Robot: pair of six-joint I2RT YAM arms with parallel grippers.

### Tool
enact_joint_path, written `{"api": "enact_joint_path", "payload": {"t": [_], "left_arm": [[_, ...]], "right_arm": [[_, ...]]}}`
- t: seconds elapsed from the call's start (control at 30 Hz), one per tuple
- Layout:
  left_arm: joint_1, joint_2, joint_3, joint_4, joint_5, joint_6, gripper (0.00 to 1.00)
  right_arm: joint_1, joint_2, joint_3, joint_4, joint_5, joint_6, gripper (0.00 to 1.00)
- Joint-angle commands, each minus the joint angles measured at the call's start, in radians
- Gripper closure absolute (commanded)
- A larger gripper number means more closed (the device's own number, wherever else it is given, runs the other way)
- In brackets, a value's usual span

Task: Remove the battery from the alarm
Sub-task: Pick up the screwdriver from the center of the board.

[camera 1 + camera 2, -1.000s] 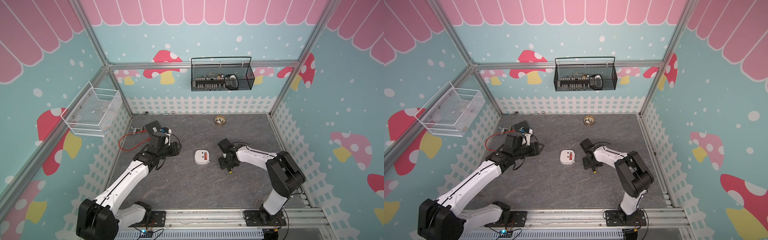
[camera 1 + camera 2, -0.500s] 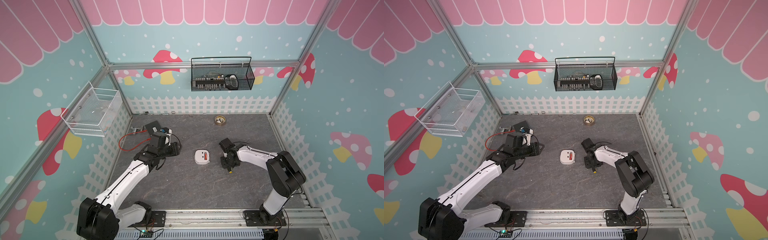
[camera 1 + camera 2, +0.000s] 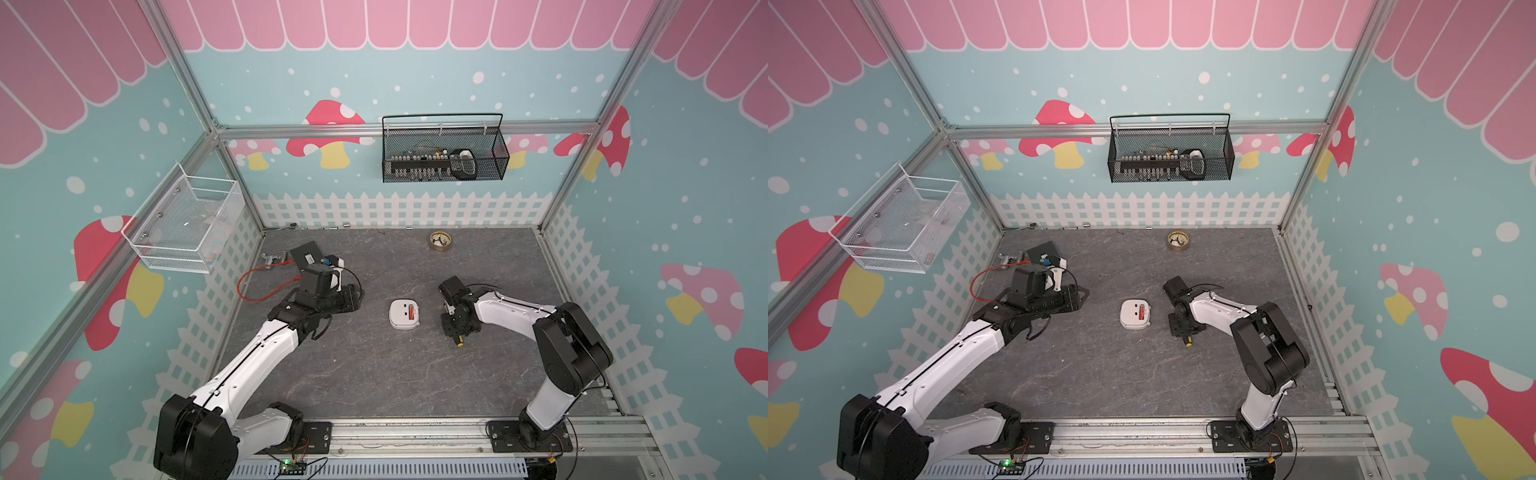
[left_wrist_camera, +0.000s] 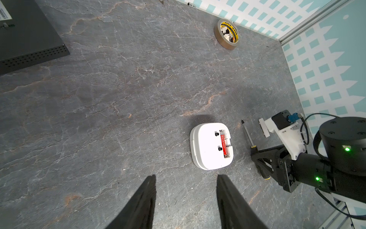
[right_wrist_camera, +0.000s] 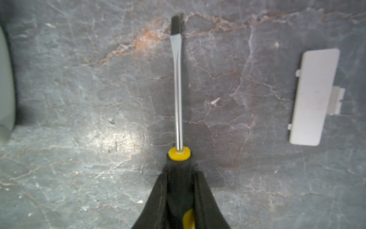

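Clamps right gripper [image 5: 181, 176] on screwdriver [image 5: 178, 89]; left gripper [image 4: 186, 178] half-open, empty, alarm [image 4: 206, 148] just ahead; next probably: blade under battery [image 4: 224, 144].

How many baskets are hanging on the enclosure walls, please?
2: the black mesh basket on the back wall, and the white wire basket on the left side wall. None appears hidden.
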Motion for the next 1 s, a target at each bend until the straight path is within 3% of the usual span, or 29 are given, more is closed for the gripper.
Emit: {"api": "enact_joint_path", "payload": {"t": [0.0, 0.2, 0.27, 0.4, 0.5, 0.6, 0.8, 0.97], "left_arm": [[0.002, 0.004, -0.004, 0.012, 0.013, 0.012, 0.47], [0.003, -0.004, -0.004, 0.022, 0.03, 0.005, 0.46], [0.002, -0.011, -0.001, 0.036, 0.065, -0.004, 0.38], [0.002, -0.029, 0.005, 0.143, 0.231, -0.058, 0.26], [-0.01, -0.022, 0.003, 0.274, 0.358, -0.132, 0.24], [-0.032, -0.011, -0.008, 0.395, 0.409, -0.199, 0.23], [-0.127, -0.012, -0.034, 0.6, 0.403, -0.233, 0.22], [-0.153, 0.037, -0.039, 0.684, 0.407, -0.276, 0.23]], "right_arm": [[-0.005, -0.043, -0.016, -0.017, -0.001, -0.004, 0.9], [-0.004, -0.159, 0.033, -0.062, -0.011, -0.022, 0.99], [-0.003, -0.224, 0.06, -0.071, -0.043, -0.053, 1.0], [-0.001, -0.35, 0.101, -0.034, -0.197, -0.13, 1.0], [-0.001, -0.407, 0.133, 0.001, -0.327, -0.166, 1.0], [-0.001, -0.411, 0.167, 0.018, -0.435, -0.177, 1.0], [0.018, -0.386, 0.195, 0.068, -0.588, -0.177, 1.0], [0.049, -0.371, 0.214, 0.095, -0.633, -0.175, 1.0]]}}
